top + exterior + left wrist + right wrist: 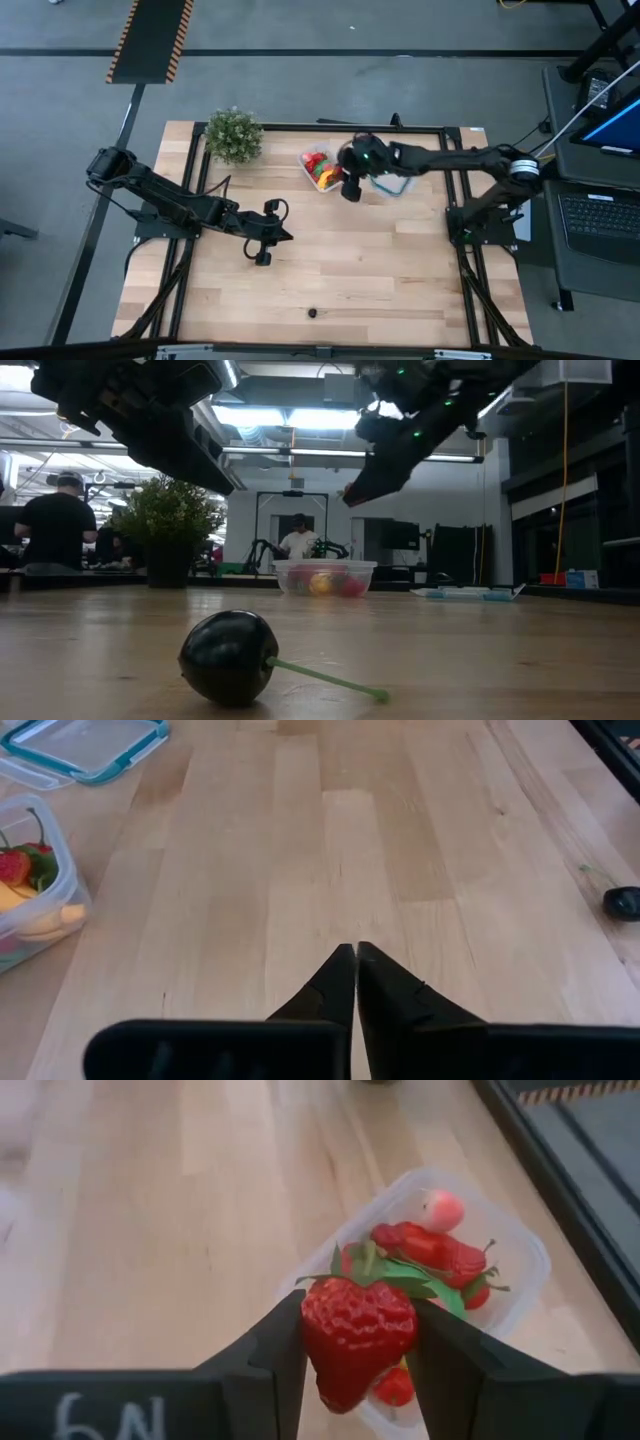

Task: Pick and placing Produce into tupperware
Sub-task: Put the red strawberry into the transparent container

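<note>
My right gripper (357, 1302) hangs above the table, over the edge of the clear tupperware (523, 1252), shut on a red toy strawberry (355, 1342). The tub (306, 160) stands on its base near the table's far edge, with red berries, a pink piece and yellow pieces inside. In the low view this gripper (360, 490) is well above the tub (300, 575). My left gripper (355, 956) is shut and holds nothing, over the bare wood left of the middle (262, 252). A black toy cherry (230, 657) with a green stem lies on the table near its near edge. My right gripper pinches the strawberry by its two red sides (314, 1330), one finger (272, 1352) on each side. The green leafy cap (375, 1270) points away from the wrist. The fingers come from above, slanting down. The strawberry is lifted clear, over the tub's rim.
A bushy potted plant (233, 134) stands at the far left corner. A clear lid with a blue rim (393, 184) lies right of the tub. The black cherry (313, 313) lies alone near the near edge. People stand in the room behind the table.
</note>
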Controlling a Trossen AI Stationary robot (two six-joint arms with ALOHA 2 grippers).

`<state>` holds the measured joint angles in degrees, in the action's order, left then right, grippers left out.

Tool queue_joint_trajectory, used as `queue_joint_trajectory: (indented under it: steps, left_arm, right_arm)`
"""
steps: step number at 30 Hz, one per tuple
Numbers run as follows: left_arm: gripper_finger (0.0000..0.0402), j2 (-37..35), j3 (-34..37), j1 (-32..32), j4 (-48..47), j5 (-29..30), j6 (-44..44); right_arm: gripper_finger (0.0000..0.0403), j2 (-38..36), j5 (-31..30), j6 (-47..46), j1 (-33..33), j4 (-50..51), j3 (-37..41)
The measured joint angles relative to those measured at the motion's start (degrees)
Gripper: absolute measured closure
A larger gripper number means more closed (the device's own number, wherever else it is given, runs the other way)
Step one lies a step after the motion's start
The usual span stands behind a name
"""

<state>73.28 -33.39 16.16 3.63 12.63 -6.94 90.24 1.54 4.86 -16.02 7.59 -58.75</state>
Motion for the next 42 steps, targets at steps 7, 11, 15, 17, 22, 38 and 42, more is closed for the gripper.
queue_joint_trajectory:
  steps: [7, 11, 15, 17, 22, 38, 42]
  left_arm:
    - [0.0379, 0.00, 0.00, 0.00, -0.08, 0.32, -0.07]
    - [0.0373, 0.00, 0.00, 0.00, -0.10, 0.32, -0.10]
    - [0.0370, 0.00, 0.00, 0.00, -0.14, 0.32, -0.17]
    - [0.0371, 0.00, 0.00, 0.00, -0.14, 0.32, -0.17]
    - [0.0383, 0.00, 0.00, 0.00, -0.14, 0.30, -0.20]
    - [0.0382, 0.00, 0.00, 0.00, -0.14, 0.25, -0.20]
    - [0.0373, 0.00, 0.00, 0.00, -0.14, 0.25, -0.20]
  right_arm:
    - [0.0261, 8.99, 1.22, 1.78, -3.14, 11.43, -10.72]
    - [0.0261, 13.13, 2.58, 1.84, -4.50, 15.45, -15.33]
    - [0.0261, 16.12, 3.56, 1.74, -5.67, 17.81, -18.01]
    - [0.0261, 17.23, 3.60, 1.58, -6.12, 18.29, -18.70]
    - [0.0261, 19.27, 3.65, 1.49, -7.09, 18.38, -18.79]
    - [0.0261, 20.80, 4.13, 0.12, -7.88, 21.02, -18.79]
    - [0.0261, 20.80, 4.13, -0.17, -7.88, 21.88, -18.79]
